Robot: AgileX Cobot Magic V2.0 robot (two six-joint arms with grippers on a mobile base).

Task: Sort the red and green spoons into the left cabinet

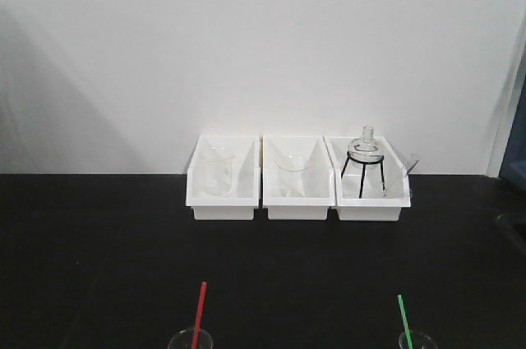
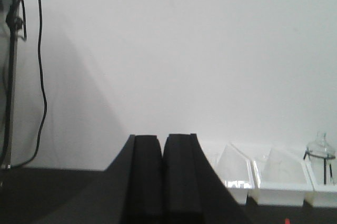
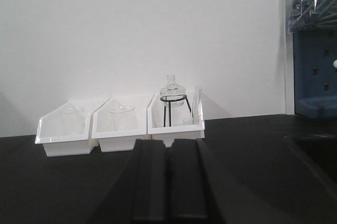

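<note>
the red spoon (image 1: 200,312) stands handle-up in a clear glass (image 1: 191,338), in front of the middle bin (image 1: 297,201) and off to its left. the green spoon (image 1: 403,314) stands the same way in a second glass (image 1: 417,339), in front of the middle bin and off to its right. both lean slightly, and their bowls are cut off by the frame. the left cabinet shows in no view, so i cannot tell where it lies from the middle bin.

neither spoon is held. the left end effector (image 2: 162,139) is clenched on nothing, aimed at the wall (image 1: 246,37) well left of the middle bin. the right end effector (image 3: 168,142) is also clenched and empty, facing the bin just right of the middle bin.

the step in hand looks like the first reach for a spoon. i judge it goes best if the fingers part first, settle around the handle above the glass rim, close gently because the thin plastic could twist or slip, then lift straight up so the glass stays standing.

the surface (image 1: 99,242) is matte black and runs back past the middle bin to the white wall. a beaker (image 1: 291,172) sits in the middle bin. the bin on its right holds a glass flask (image 1: 364,150) on a black tripod. a blue rack (image 3: 316,71) stands far to its right, and a dangling cable (image 2: 41,76) hangs far to its left.
</note>
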